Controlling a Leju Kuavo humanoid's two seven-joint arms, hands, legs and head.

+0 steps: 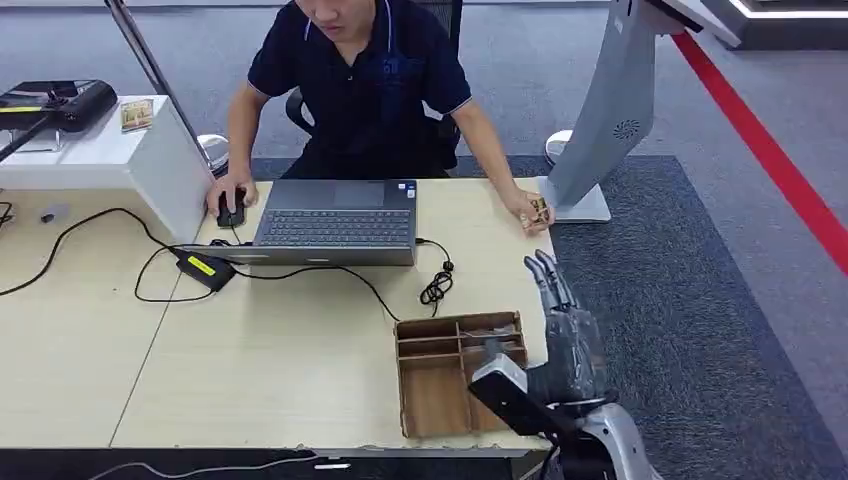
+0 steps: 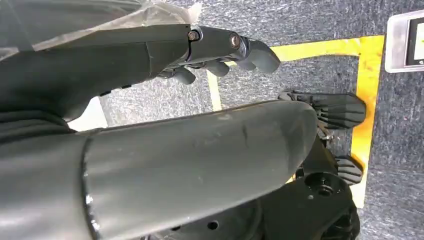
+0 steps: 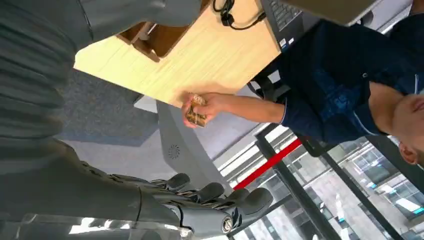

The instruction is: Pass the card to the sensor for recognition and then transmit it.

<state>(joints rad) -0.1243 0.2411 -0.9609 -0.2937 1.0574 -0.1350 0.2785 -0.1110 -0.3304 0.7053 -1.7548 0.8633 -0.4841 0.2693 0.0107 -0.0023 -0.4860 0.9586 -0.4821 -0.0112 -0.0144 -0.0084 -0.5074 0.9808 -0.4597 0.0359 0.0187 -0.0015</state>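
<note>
One card [image 1: 540, 211], patterned brown, pinched in a person's hand [image 1: 527, 211] at the far right corner of the table [image 1: 300, 370], just beside the base of one grey stand [image 1: 600, 130]; same card [image 3: 195, 116] seen in the right wrist view, held at the table edge. Right hand [image 1: 565, 330] raised at the table's right edge beside one wooden divided tray [image 1: 460, 372], fingers straight and slightly apart, holding nothing, well apart from the card. Left hand [image 2: 220, 55] hanging over grey carpet and a yellow floor line [image 2: 365, 100], fingers loosely curled and parted, nothing in them. One open laptop [image 1: 335, 225] before the person, one mouse [image 1: 231, 212] under the person's other hand, one black power brick [image 1: 205, 268] with cable on the table.
</note>
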